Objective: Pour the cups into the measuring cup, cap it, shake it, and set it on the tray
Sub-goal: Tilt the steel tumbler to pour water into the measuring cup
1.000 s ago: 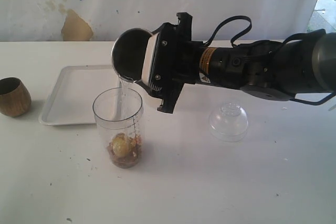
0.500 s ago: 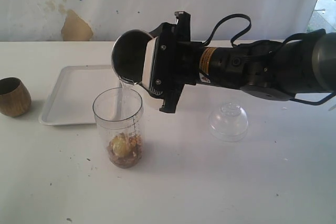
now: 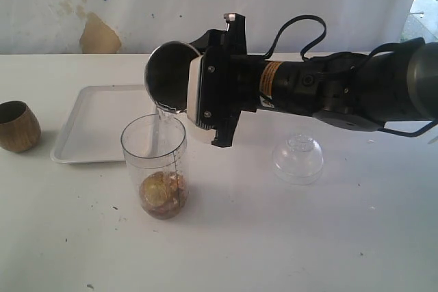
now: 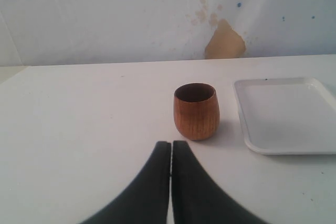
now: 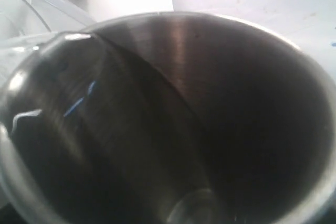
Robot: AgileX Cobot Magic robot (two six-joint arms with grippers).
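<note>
1. Steel tumbler [image 3: 166, 76], tipped, is gripped by the right claw [image 3: 194, 90], water [image 3: 160, 111] streaming out.
2. Measuring cup [image 3: 154, 158] stands just below that claw, seemingly holding brownish bits [image 3: 164, 197].
3. Left claw [image 4: 171, 161] is closed, empty; wooden cup [image 4: 195, 111] just ahead.

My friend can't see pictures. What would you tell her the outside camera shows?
The right gripper tips a steel tumbler over the clear measuring cup, pouring clear liquid onto brownish contents at its bottom. A white tray lies behind the cup, a brown wooden cup stands far left, and a clear dome lid rests on the white table at right.
</note>
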